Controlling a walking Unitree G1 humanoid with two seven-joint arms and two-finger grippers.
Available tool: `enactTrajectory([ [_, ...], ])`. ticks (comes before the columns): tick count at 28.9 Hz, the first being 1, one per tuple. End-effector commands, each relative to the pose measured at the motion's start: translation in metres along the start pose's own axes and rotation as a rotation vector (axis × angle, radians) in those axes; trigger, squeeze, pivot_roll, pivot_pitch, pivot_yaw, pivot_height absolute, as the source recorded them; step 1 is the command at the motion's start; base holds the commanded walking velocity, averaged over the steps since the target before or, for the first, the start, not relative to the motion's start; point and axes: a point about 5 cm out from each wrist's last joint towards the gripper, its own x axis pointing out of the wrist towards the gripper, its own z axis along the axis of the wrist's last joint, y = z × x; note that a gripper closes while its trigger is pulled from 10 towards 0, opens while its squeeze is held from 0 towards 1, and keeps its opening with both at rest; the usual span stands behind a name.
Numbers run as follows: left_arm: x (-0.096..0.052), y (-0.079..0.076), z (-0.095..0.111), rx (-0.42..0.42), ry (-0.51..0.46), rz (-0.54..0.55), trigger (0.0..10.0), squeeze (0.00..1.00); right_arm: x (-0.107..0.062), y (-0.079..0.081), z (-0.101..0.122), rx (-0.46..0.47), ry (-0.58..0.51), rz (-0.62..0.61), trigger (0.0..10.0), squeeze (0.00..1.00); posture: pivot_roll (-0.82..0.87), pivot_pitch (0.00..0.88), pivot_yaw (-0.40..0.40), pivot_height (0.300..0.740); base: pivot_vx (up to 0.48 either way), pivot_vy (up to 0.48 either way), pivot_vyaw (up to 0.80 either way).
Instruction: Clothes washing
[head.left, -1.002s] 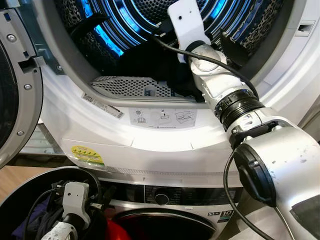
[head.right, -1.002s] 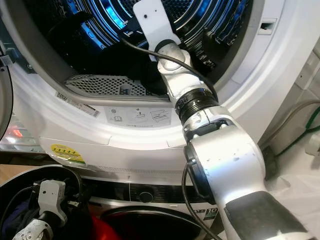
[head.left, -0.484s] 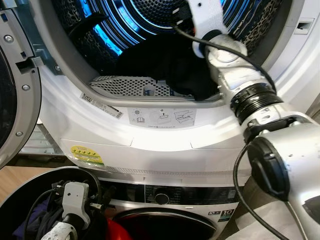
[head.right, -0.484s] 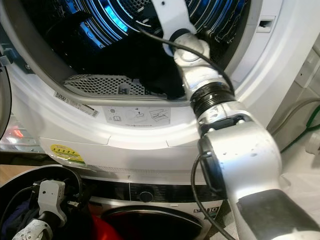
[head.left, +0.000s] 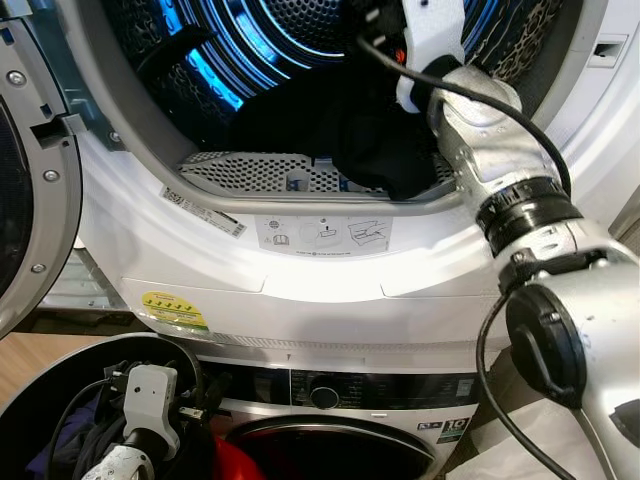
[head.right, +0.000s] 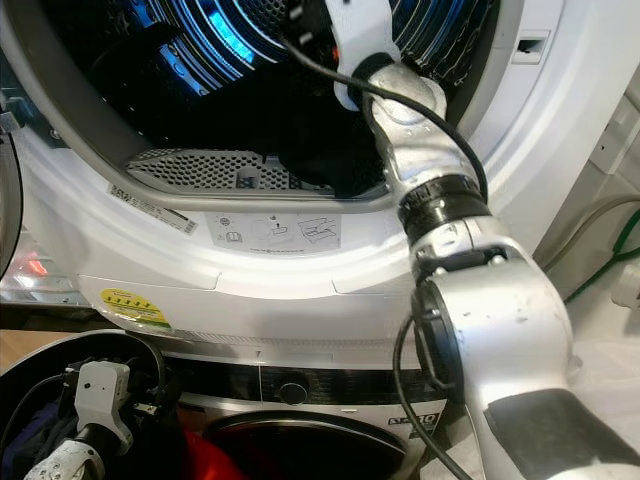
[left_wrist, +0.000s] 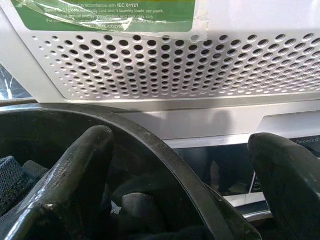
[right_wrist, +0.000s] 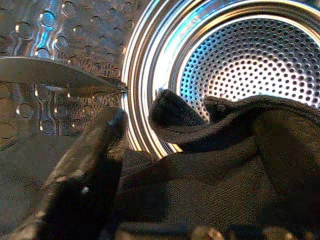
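Observation:
My right arm (head.left: 480, 150) reaches over the lip into the upper machine's blue-lit steel drum (head.left: 250, 40). In the right wrist view my right gripper (right_wrist: 200, 150) is open at a dark garment (right_wrist: 210, 170); one black finger (right_wrist: 85, 185) shows and cloth hides the other. The garment (head.left: 380, 150) reaches from the wrist down to the drum's front lip. My left gripper (left_wrist: 175, 165) is open and empty, low at the left over the rim of a black laundry basket (head.left: 40, 400) with dark clothes inside.
The upper machine's door (head.left: 30, 170) stands open at the left. A perforated lint grille (head.left: 260, 172) lies along the lip. Below are a second machine's control knob (head.left: 324, 397) and round door (head.left: 330, 440). Something red (head.left: 235, 462) sits beside the basket.
My right arm has pushed up and deeper into the drum, its wrist swinging to the right. The left arm has stayed put.

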Motion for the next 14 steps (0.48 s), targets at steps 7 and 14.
enactTrajectory([
  [7,-0.001,-0.001,-0.002,-0.002,0.02,-0.007,10.0,0.0,-0.012,-0.014,0.0,-0.015,-0.046,-0.005,10.0,1.0,0.05,0.0,0.08,0.74,0.0,0.0,0.0],
  [14,-0.001,0.0,-0.001,-0.003,0.021,-0.001,10.0,0.0,-0.028,-0.022,0.008,0.012,-0.11,0.043,10.0,0.9,0.04,0.0,0.082,0.74,0.0,0.0,0.0],
])
